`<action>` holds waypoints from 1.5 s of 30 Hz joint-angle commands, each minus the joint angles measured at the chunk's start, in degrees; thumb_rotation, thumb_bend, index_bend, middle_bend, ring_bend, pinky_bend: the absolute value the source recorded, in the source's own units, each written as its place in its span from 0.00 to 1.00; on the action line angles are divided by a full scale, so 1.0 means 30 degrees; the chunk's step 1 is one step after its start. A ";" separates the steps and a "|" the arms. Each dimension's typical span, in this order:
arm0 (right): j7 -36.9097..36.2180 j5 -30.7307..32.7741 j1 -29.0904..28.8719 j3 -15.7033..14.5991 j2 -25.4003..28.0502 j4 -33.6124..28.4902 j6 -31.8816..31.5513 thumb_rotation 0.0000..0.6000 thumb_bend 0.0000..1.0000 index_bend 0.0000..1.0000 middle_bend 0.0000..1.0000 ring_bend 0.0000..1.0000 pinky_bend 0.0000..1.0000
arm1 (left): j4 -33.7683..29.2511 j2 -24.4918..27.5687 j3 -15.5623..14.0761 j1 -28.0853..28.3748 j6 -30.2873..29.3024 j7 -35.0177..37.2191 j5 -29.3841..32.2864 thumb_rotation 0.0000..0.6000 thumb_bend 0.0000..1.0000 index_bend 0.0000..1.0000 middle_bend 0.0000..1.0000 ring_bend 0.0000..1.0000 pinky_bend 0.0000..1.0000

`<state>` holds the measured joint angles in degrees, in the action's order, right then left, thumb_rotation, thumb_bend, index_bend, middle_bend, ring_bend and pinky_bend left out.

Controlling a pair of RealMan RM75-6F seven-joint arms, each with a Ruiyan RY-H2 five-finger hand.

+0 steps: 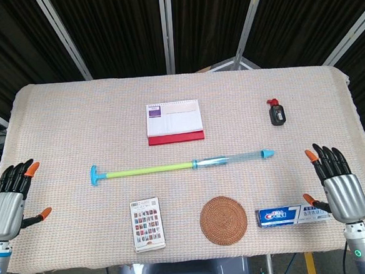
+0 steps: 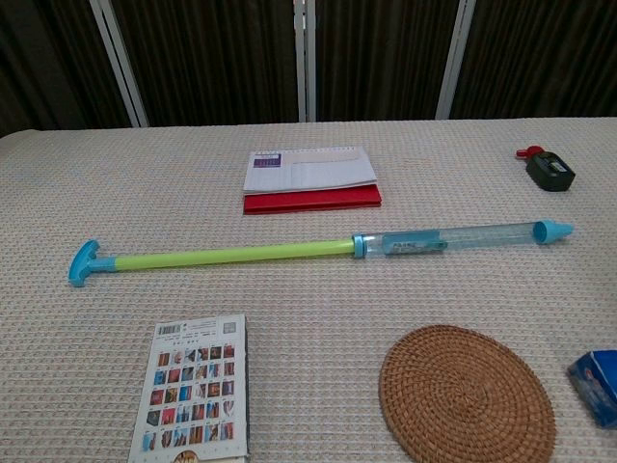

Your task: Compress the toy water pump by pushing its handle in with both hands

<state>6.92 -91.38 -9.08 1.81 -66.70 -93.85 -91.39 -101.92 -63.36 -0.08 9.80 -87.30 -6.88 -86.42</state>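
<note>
The toy water pump (image 1: 181,166), a long thin rod with a yellow-green plunger shaft, a blue T-shaped handle (image 1: 95,176) and a clear blue barrel (image 1: 233,158), lies fully extended across the middle of the beige woven tablecloth (image 1: 62,120), handle end toward the robot's left. Neither hand touches it. The left hand (image 1: 13,200), silver with black fingers and orange tips, hovers at the table's left edge, well apart from the handle, fingers spread and holding nothing. The right hand (image 1: 336,182) sits likewise at the right edge, fingers apart and empty, well clear of the barrel's blue nozzle (image 1: 267,152).

Beyond the pump stands a red-based desk calendar (image 1: 174,121); a small black and red object (image 1: 277,113) lies toward the far right. Nearer the robot lie a printed card pack (image 1: 146,223), a round woven rattan coaster (image 1: 223,220) and a blue toothpaste box (image 1: 287,215) just beside the right hand.
</note>
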 commanded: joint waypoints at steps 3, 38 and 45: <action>-0.0166 0.0004 0.0065 0.0025 -0.0035 0.0151 0.0129 1.00 0.00 0.00 0.00 0.00 0.00 | -0.0041 0.0011 0.0013 -0.0061 0.0155 0.0090 -0.0018 1.00 0.00 0.00 0.00 0.00 0.00; 0.2062 0.7161 -0.8615 0.3230 -0.6969 0.8064 1.3303 1.00 0.03 0.31 1.00 1.00 1.00 | 0.1197 -0.0772 0.0960 0.0759 0.2665 -0.0819 0.1972 1.00 0.00 0.00 0.00 0.00 0.00; 0.2556 0.7388 -0.9276 0.3192 -0.8378 1.0431 1.3643 1.00 0.13 0.35 1.00 1.00 1.00 | 0.1446 -0.0926 0.1077 0.0836 0.2903 -0.0854 0.2226 1.00 0.00 0.00 0.00 0.00 0.00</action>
<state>13.85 -69.54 -36.14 11.39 -90.52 -64.46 -50.86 -97.58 -66.13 3.15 12.31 -78.59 -9.45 -79.74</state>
